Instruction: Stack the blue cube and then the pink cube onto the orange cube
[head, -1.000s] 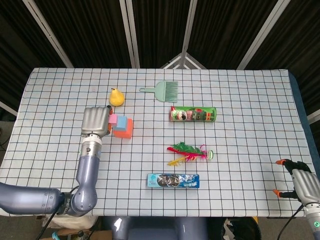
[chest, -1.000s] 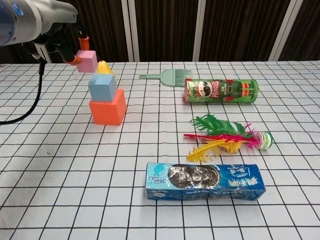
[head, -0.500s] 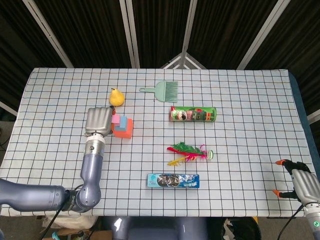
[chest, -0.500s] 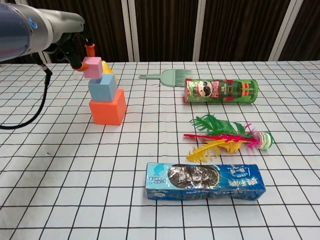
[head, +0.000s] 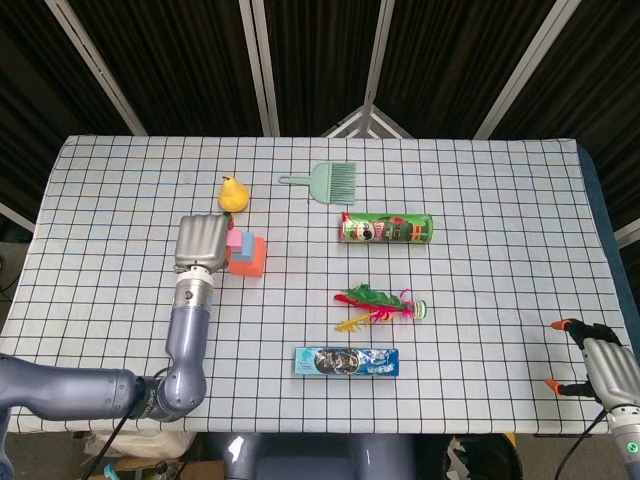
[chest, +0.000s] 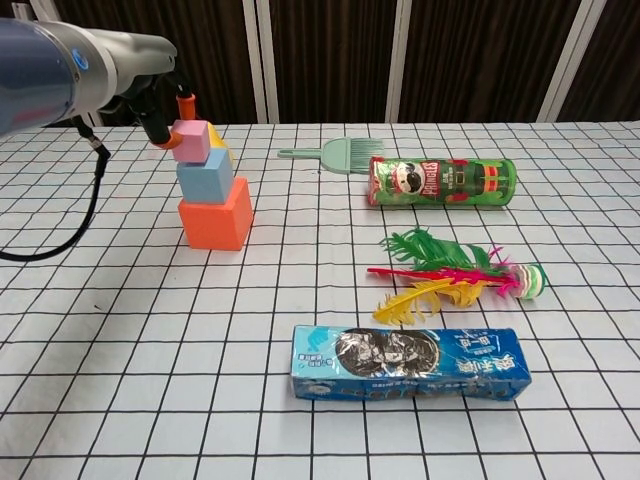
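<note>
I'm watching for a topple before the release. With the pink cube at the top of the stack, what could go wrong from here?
1. The pink cube, held by the left hand, looks tilted and offset toward the left edge of the blue cube; released like this, it might slide off.
2. The blue cube itself sits off-centre on the orange cube, so a push from the fingers could knock the stack over.
3. The pear stands close behind and could be bumped.

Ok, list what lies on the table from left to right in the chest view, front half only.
orange cube → cookie box → feather toy
</note>
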